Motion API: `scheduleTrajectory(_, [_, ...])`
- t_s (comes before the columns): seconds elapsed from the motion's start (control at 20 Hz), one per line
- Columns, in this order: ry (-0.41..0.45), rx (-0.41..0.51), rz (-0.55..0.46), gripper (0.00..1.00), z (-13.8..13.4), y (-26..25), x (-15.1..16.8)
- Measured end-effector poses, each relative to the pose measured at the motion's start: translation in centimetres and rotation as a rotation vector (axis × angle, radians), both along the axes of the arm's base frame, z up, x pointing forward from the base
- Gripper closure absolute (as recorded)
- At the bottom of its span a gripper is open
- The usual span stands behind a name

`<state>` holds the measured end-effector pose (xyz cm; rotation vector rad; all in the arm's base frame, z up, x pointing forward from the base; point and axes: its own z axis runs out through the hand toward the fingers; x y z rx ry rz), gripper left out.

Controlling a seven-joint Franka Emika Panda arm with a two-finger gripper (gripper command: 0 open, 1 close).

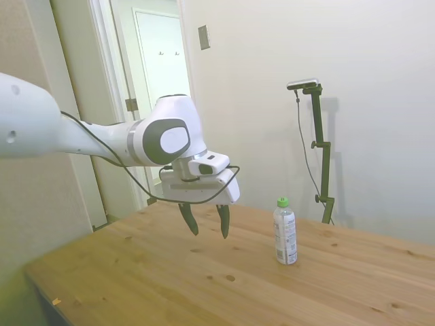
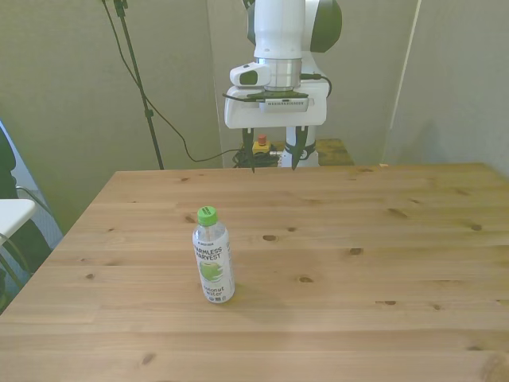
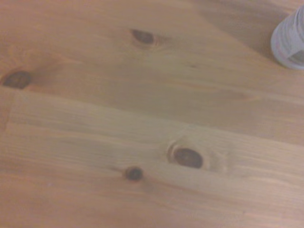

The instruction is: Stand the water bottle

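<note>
Claw (image 1: 204, 222) spread, hanging above table (image 1: 204, 285); water bottle (image 1: 285, 231) upright, apart

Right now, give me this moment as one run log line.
water bottle: upright on table, green cap up | gripper: open, empty, clear of bottle | task: bottle standing
</note>
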<state>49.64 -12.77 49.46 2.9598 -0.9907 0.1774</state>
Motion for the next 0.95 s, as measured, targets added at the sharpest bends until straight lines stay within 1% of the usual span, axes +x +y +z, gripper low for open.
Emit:
scheduleTrajectory(0.15, [0.01,0.019,-0.003,0.0,-0.33,0.3,-0.94])
scheduleTrajectory(0.5, [0.018,-0.001,-0.006,0.0,-0.51,0.2,-1.0])
scheduleTrajectory(0.7, [0.008,-0.003,-0.01,0.0,-0.25,0.06,-1.09])
scheduleTrajectory(0.95, [-0.016,0.043,-0.007,0.0,-0.39,-0.13,-0.88])
